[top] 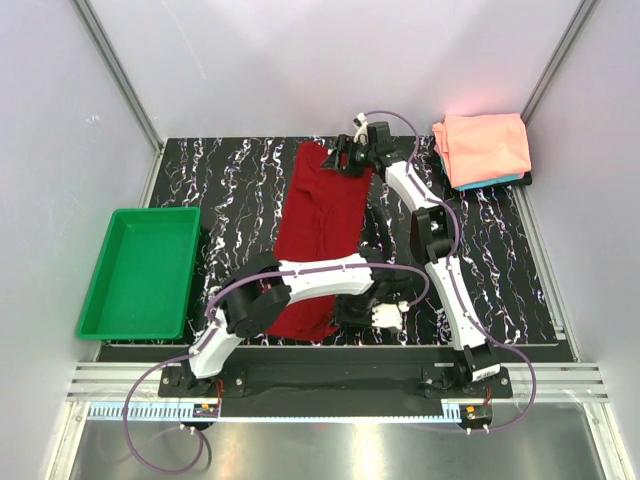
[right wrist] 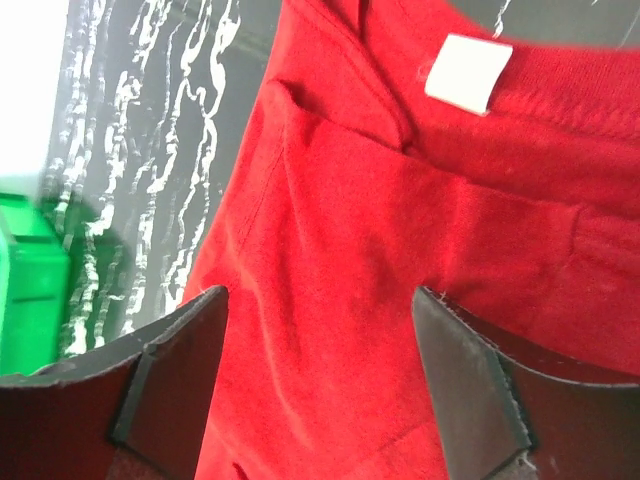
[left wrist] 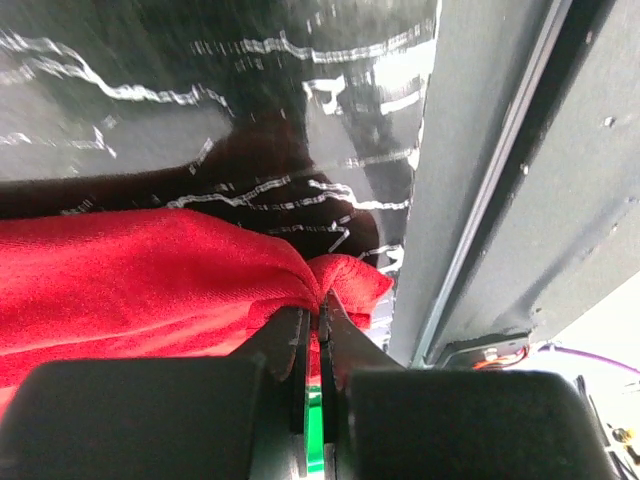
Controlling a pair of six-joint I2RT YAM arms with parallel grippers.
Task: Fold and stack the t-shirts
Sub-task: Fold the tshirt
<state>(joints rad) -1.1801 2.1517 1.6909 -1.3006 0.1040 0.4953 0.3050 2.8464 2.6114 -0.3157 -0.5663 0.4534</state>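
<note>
**Two arms at work on a t-shirt:** The left arm is seen bent at the elbow and laid low along the 6 o'clock edge of the desk (top: 230, 180). There the left fingers (left wrist: 328, 318) are clamped together on a bunched corner of the dark red t-shirt (top: 320, 230). The right arm is stretched out toward 12 o'clock, and the right fingers (top: 337, 158) are held wide apart over the collar end, near a white label (right wrist: 467, 72). Whether the cloth is touched there cannot be told. The shirt, a soft matte knit, is spread in a long strip from 12 to 6 o'clock on the glossy black, white-veined surface. At 2 o'clock a folded salmon-pink t-shirt (top: 482, 145) is stacked on a teal t-shirt (top: 500, 182), shown only as a thin edge. A rectangular green tray (top: 140, 270) of smooth plastic is set at 9 o'clock.
</note>
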